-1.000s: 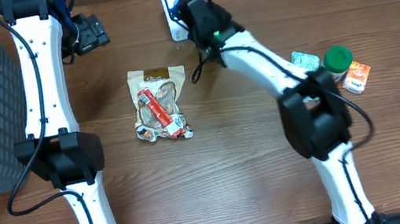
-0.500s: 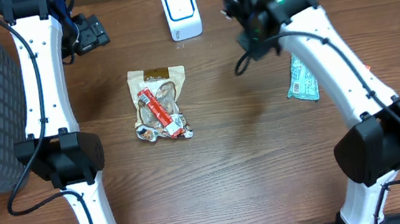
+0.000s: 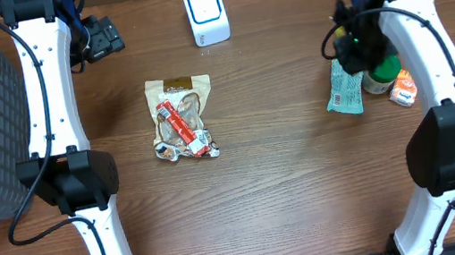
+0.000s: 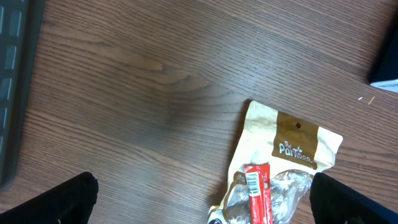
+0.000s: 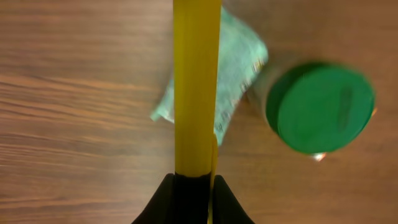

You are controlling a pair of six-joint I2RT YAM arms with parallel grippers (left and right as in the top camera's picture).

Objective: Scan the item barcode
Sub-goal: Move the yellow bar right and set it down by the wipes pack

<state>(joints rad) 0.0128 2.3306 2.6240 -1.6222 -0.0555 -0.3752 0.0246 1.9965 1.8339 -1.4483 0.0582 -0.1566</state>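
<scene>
The right claw (image 5: 193, 190) is clamped tight on a thin yellow packet (image 5: 196, 81), which sits edge-on between its fingers. On the table below lie a teal sachet (image 5: 239, 62) and a green-lidded jar (image 5: 320, 106). The scanner (image 3: 206, 13) stands well apart. The left claw (image 3: 103, 37) gapes wide, holding nothing.

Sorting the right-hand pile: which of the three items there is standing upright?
The green-lidded jar, its round lid facing straight up; the teal packet and the orange box on either side of it lie flat.

bare table (image 3: 276, 147) between snack bag (image 3: 179, 117) and teal packet (image 3: 346, 92).
</scene>
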